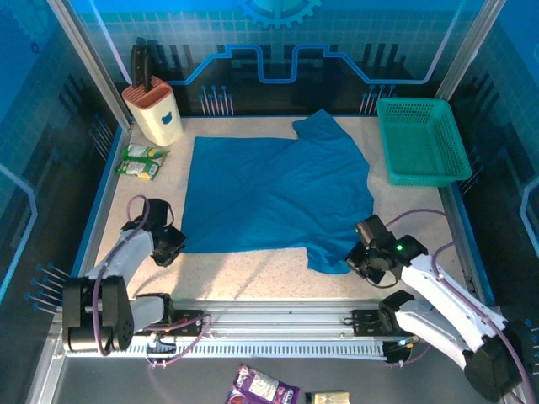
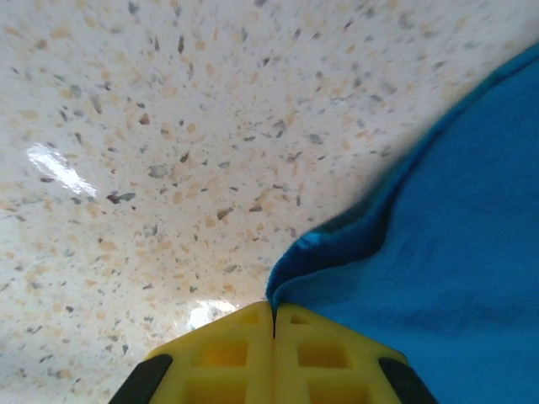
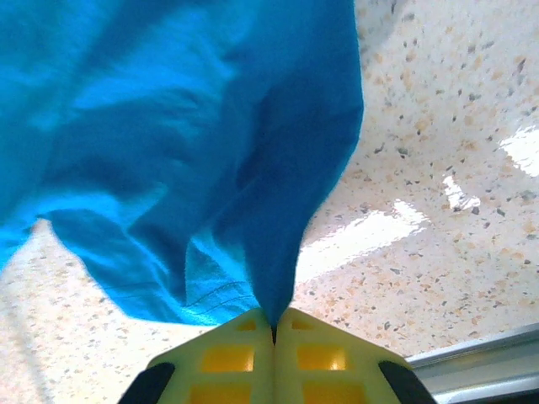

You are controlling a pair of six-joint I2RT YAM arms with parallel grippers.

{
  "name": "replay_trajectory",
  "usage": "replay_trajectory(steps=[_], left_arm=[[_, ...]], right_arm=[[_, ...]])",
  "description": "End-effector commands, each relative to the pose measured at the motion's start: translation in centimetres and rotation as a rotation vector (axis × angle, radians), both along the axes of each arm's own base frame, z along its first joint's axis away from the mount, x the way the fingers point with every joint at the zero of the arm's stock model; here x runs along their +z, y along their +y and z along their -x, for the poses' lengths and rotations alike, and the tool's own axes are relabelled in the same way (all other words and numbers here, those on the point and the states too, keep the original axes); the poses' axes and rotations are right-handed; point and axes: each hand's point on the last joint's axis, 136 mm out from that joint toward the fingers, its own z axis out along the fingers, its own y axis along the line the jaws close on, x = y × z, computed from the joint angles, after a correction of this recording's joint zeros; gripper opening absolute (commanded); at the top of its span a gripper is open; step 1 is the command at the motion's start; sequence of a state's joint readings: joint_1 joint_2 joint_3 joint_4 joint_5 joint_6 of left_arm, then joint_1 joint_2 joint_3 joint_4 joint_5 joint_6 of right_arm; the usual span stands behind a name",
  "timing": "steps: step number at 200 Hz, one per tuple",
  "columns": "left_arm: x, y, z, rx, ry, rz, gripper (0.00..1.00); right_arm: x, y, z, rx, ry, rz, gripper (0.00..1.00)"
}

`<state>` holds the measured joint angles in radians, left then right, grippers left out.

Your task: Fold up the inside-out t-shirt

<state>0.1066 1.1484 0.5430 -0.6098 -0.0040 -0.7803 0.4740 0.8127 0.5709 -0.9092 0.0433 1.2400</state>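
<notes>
The left jaws pinched the t-shirt's (image 1: 278, 194) seven-o'clock corner, the right jaws its five-o'clock corner; the cloth lay toward twelve.

The plain medium-blue cloth t-shirt (image 1: 278, 194) carries no print. The beige desk (image 1: 253, 273) is speckled brown and grey. The teal-green plastic mesh basket (image 1: 418, 143) shows a fine grid. The left tool (image 2: 274, 310) and right tool (image 3: 274, 318) are yellow.
</notes>
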Motion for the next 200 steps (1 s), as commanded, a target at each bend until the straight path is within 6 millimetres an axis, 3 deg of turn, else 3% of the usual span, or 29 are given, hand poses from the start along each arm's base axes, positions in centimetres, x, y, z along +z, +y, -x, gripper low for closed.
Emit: replay_trajectory(steps=[1,76,115,122,162,200], left_arm=[[2.9,0.7,-0.1,0.039,-0.071,-0.029,0.00],[9.2,1.1,1.0,0.053,-0.204,-0.064,0.00],[10.6,0.3,1.1,0.034,-0.227,-0.025,0.00],[10.8,0.2,1.1,0.032,-0.232,-0.020,0.00],[12.4,0.3,-0.3,-0.011,-0.264,-0.035,0.00],[12.0,0.2,-3.7,-0.067,-0.263,-0.026,0.00]], right_arm=[[2.0,-1.7,0.3,-0.034,-0.064,0.041,0.00],[8.2,-3.2,1.8,-0.027,-0.241,0.004,0.00],[11.1,-3.9,2.4,-0.006,-0.306,0.008,0.00],[12.4,-3.8,2.2,-0.003,-0.342,-0.006,0.00],[14.8,-2.5,-1.0,0.064,-0.434,0.020,0.00],[14.2,-0.1,-6.3,0.169,-0.425,0.089,0.00]])
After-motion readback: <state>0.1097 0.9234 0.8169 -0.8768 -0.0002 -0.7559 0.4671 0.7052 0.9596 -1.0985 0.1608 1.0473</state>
